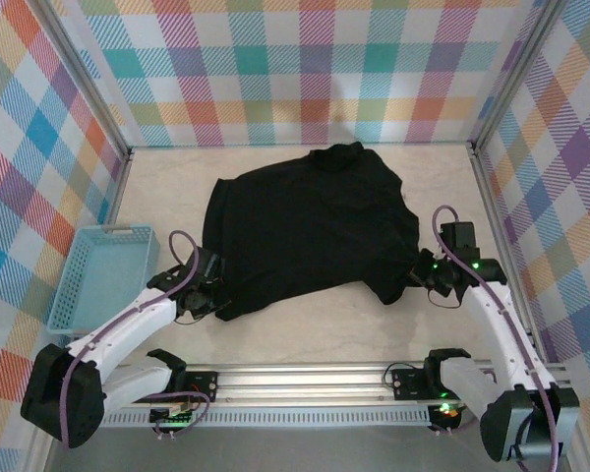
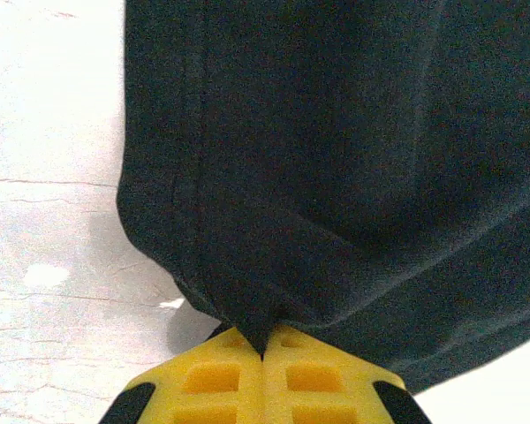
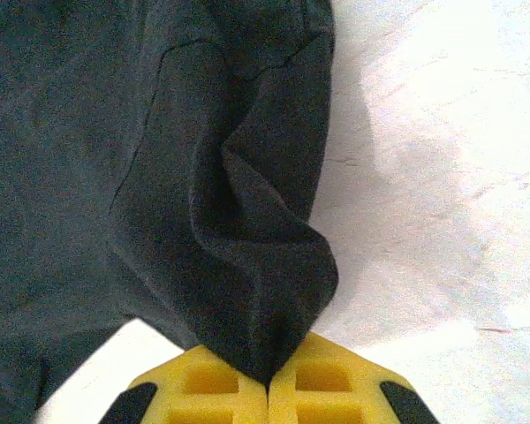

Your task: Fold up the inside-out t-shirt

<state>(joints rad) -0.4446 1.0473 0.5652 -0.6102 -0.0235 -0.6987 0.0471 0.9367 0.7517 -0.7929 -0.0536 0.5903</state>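
Black, soft t-shirt (image 1: 310, 226) lies spread across the middle of the pale, stone-patterned table (image 1: 315, 329). The left gripper (image 1: 210, 288) pinches its near left corner, yellow fingers (image 2: 212, 380) pressed together on a bunch of fabric. The right gripper (image 1: 428, 274) pinches the near right corner likewise. A light blue plastic basket (image 1: 113, 233) sits far left, its slotted floor showing.

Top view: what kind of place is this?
Probably a robot test cell, not a home: plaid walls on a metal frame, arms bolted to a rail, a t-shirt on the table.
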